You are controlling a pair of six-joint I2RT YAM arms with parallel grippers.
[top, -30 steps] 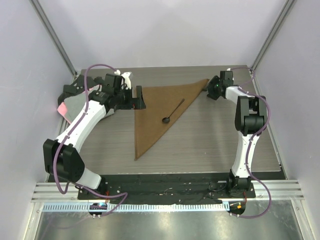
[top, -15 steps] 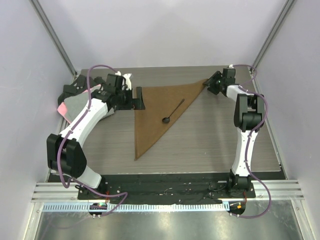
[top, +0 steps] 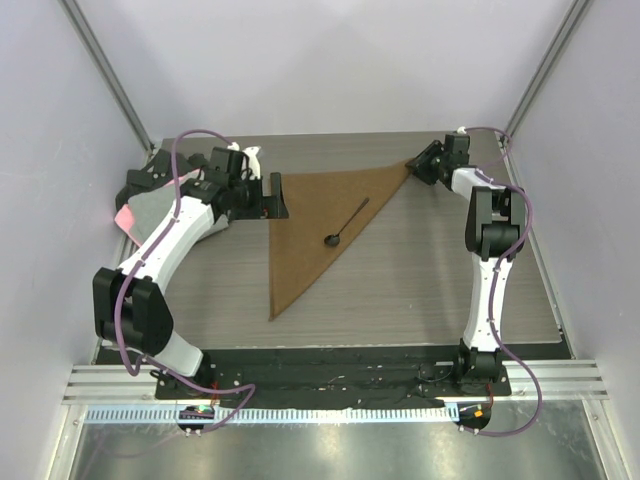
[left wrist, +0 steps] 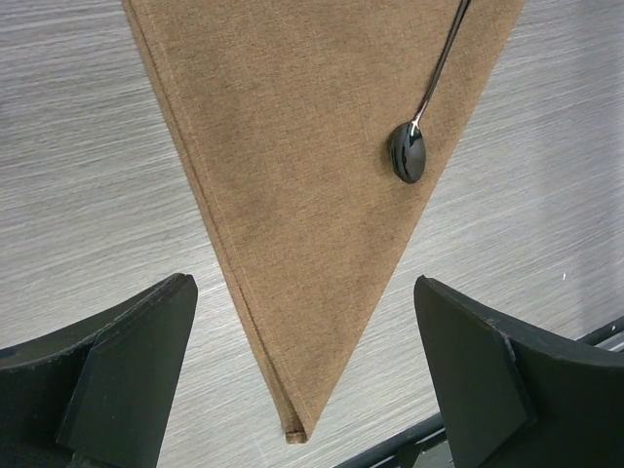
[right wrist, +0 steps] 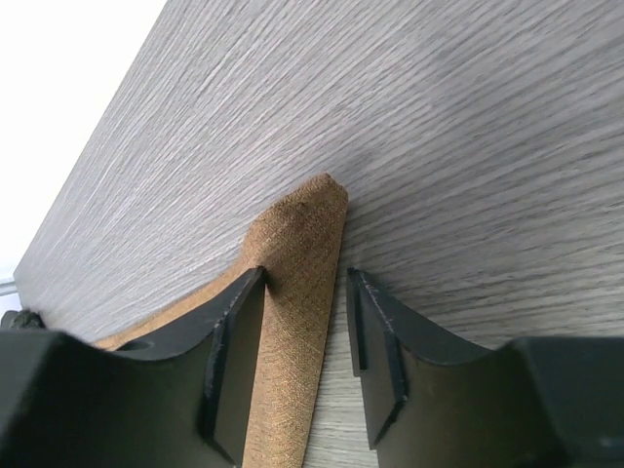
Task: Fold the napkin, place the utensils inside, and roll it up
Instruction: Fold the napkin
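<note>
The napkin (top: pixel 315 215), folded into a triangle, lies mid-frame on the worktop (top: pixel 420 280) with the utensil (top: pixel 345 225) resting on it. The left gripper (top: pixel 273 197) is spread wide at the napkin's upper-left corner. The right gripper (right wrist: pixel 305 276) straddles the upper-right corner, narrowly parted.

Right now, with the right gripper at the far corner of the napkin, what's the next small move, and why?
Probably close the right gripper on the napkin corner. Its fingers straddle that raised corner with a gap showing on one side, so it is not pinched yet. The spoon lies on the folded triangle, so a firm hold here looks like the step before rolling.
</note>
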